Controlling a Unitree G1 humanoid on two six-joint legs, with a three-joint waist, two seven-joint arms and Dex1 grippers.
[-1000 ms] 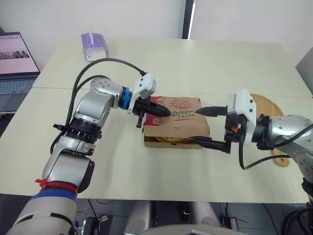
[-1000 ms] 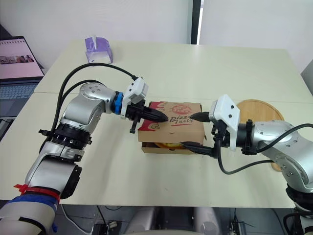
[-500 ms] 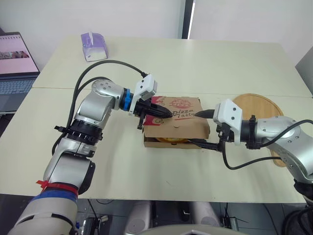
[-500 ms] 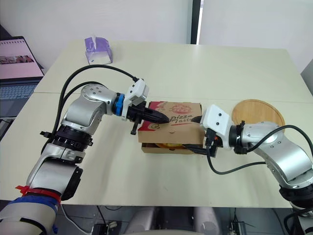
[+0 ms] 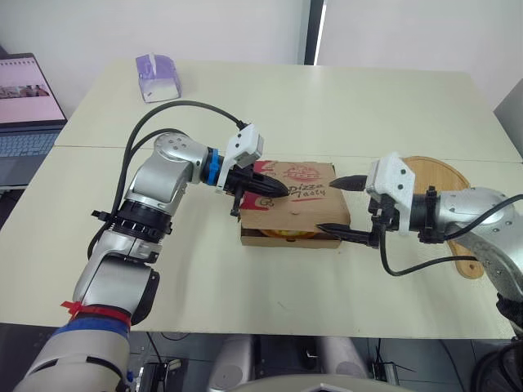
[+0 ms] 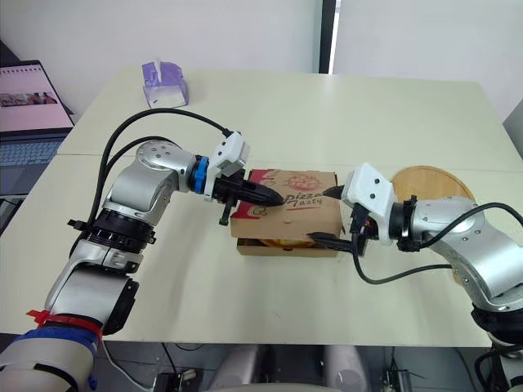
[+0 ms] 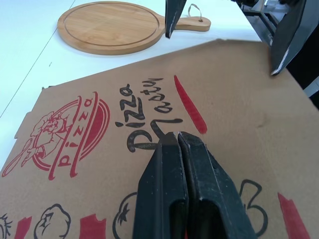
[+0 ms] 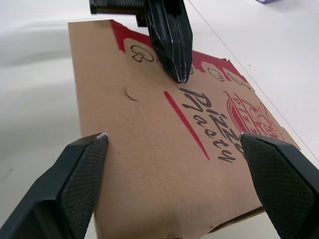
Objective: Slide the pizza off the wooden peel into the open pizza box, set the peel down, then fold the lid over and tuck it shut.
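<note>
Cream tables (image 5: 368, 98) stand before a white wall (image 5: 163, 24), laptop (image 5: 24, 114) at left.

The pizza (image 5: 282, 235) lies almost wholly hidden under the lid (image 5: 298, 189) of the pizza box (image 5: 290, 217). A thin orange sliver shows through the gap along the box's near side. Toward the right edge of the table (image 5: 368, 106), the right arm (image 5: 466, 211) crosses the wooden peel (image 5: 437, 173) and covers its near part. Beyond the table's left edge, a laptop (image 5: 24, 114) is cut by the picture's border, its screen too small to read. The purple object (image 5: 157, 76) by the far left corner is a pack of tissues.
</note>
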